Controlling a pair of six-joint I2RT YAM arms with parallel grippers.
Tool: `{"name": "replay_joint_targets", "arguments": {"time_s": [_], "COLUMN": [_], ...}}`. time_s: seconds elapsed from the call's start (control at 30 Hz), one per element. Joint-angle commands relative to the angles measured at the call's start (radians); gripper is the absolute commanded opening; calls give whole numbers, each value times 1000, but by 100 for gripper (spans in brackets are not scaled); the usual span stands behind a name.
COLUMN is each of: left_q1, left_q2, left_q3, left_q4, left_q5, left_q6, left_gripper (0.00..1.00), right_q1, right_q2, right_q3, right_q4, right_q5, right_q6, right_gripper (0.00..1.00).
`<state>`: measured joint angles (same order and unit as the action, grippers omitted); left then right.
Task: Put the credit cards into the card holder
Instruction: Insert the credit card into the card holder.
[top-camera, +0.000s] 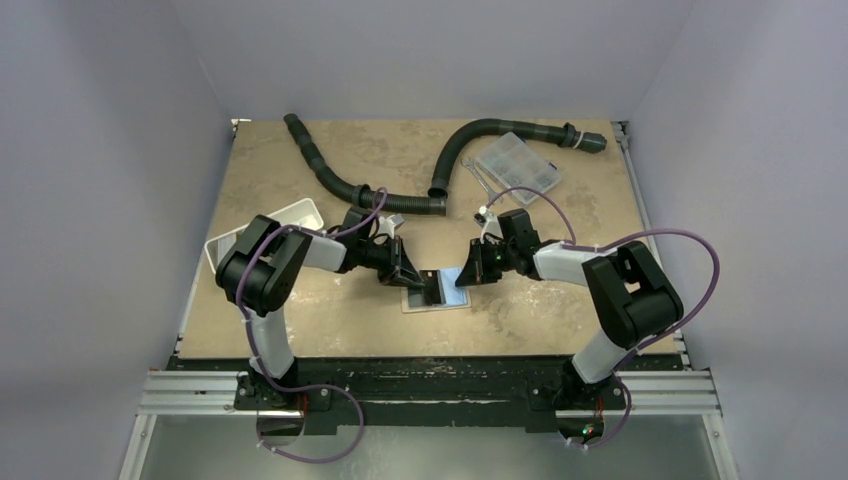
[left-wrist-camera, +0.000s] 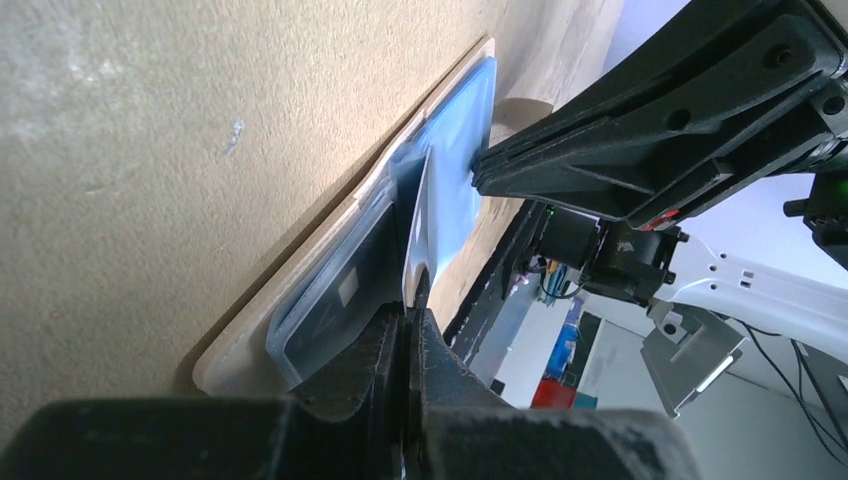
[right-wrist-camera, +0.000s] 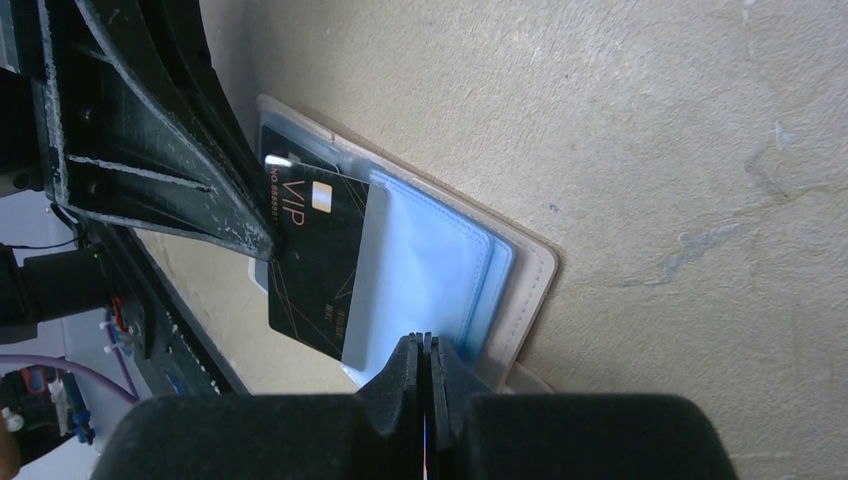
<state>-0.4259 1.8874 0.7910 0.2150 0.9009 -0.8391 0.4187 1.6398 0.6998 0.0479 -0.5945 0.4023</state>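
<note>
- Nearest, along the front edge of the table (top-camera: 330, 330): two arms, the left arm (top-camera: 262, 268) and the right arm (top-camera: 628, 288), both bent inward toward the middle.
- Mid-table, between the two: one card holder (right-wrist-camera: 537, 290), lying open and flat, tan cover down, pale blue sleeves up.
- Left gripper (top-camera: 430, 289): fingers clamped together on the edge of one black VIP card (right-wrist-camera: 312, 255), one end of it under a translucent sleeve, the gripped end outside.
- Right gripper (top-camera: 463, 282): reaching in from the opposite side, fingers pinched together on the free edge of a blue sleeve of the card holder, tips just beside the VIP card.
- Under the raised sleeves: one sleeved card (left-wrist-camera: 338, 292), dark, lying flat in a clear pocket.
- Cards in sight: two, both dark, both at the holder.
- Farther back, on the left: one white tray (top-camera: 290, 212), partly hidden behind the left arm.
- Toward the far edge: two black corrugated hoses, a left hose (top-camera: 330, 175) and an arched right hose (top-camera: 470, 135).
- Just beside the right hose: one clear compartment box (top-camera: 518, 168).
</note>
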Motion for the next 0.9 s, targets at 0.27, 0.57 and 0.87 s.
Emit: {"name": "replay_joint_targets", "arguments": {"time_s": [0.27, 0.57, 0.87], "left_q1": [-73, -112, -126], "left_q2": [29, 45, 24], "left_q3": [9, 83, 43], "left_q4": [100, 42, 106], "left_q5": [-65, -101, -195], "left_q6": [-28, 17, -61], "left_gripper": [0, 0, 0], "right_q1": [0, -1, -2], "right_q2": [23, 21, -36], "right_q3": [17, 14, 11], "right_q4": [0, 3, -32], "right_q5": [4, 4, 42], "right_q6": [-19, -14, 24], "right_gripper": [0, 0, 2]}}
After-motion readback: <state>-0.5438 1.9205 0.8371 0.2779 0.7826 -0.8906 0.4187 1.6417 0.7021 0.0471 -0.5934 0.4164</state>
